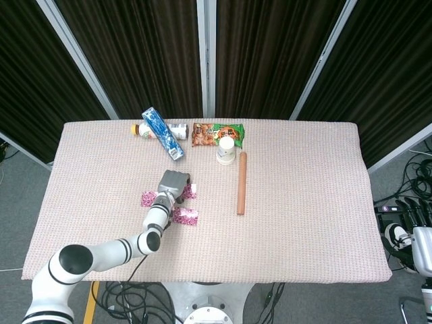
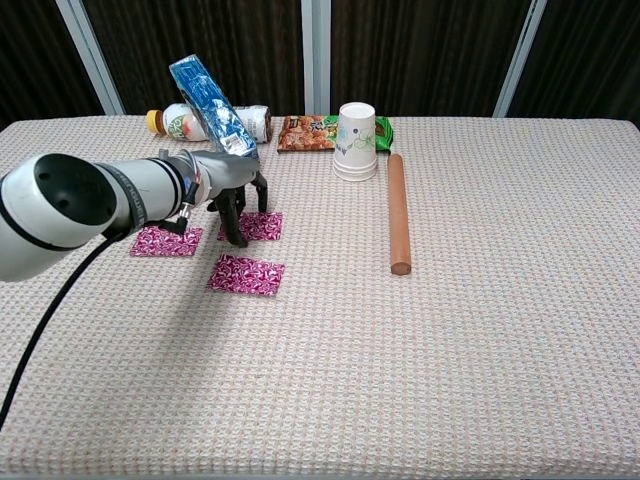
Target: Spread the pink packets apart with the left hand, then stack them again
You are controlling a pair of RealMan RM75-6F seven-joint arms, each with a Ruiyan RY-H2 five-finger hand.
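Three pink packets lie apart on the table: one at the left (image 2: 165, 241), one further back (image 2: 256, 226) and one nearer the front (image 2: 246, 274). In the head view they show as the left packet (image 1: 148, 198), the back packet (image 1: 190, 192) and the front packet (image 1: 185, 216). My left hand (image 2: 233, 183) hangs over the back packet with its fingers (image 2: 241, 218) spread downward, the tips touching that packet's left part. It grips nothing. In the head view the left hand (image 1: 172, 183) hides part of that packet. My right hand (image 1: 410, 212) is held above table height beyond the table's right edge, its fingers unclear.
Along the back stand a tilted blue box (image 2: 209, 101), a lying bottle (image 2: 190, 122), a snack bag (image 2: 312, 132) and a stack of paper cups (image 2: 356, 141). A wooden rod (image 2: 398, 211) lies right of the packets. Cables lie on the floor near the right hand.
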